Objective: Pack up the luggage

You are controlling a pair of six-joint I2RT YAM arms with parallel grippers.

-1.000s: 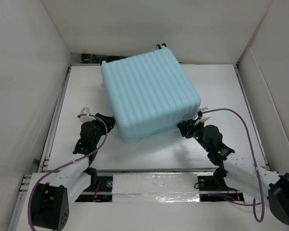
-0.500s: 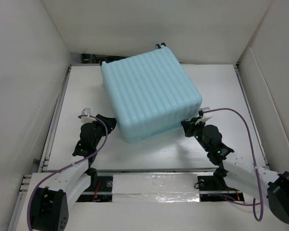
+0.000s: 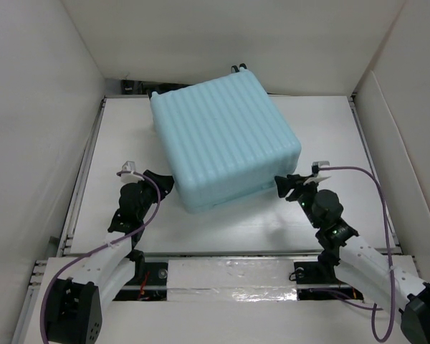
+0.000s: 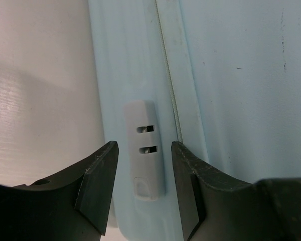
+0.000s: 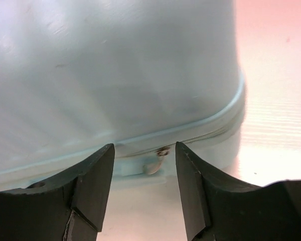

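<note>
Lying shut and flat on the white table (image 3: 330,136), the pale aqua-blue ribbed hard-shell suitcase (image 3: 222,143) fills the middle and reaches toward 12 o'clock. It is turned slightly askew, with black casters (image 3: 238,68) at its far edge. At about 8 o'clock of the shell, the left gripper (image 3: 158,180) points at the near-left corner; its fingers stand apart, and the wrist view shows a small pale grey clasp (image 4: 144,145) with two slots between them. At about 4 o'clock, the right gripper (image 3: 283,185) sits just beside the near-right corner, fingers likewise apart and clamping nothing. Its wrist view faces the suitcase's seam (image 5: 190,130), where a small metal tab (image 5: 163,150) shows.
</note>
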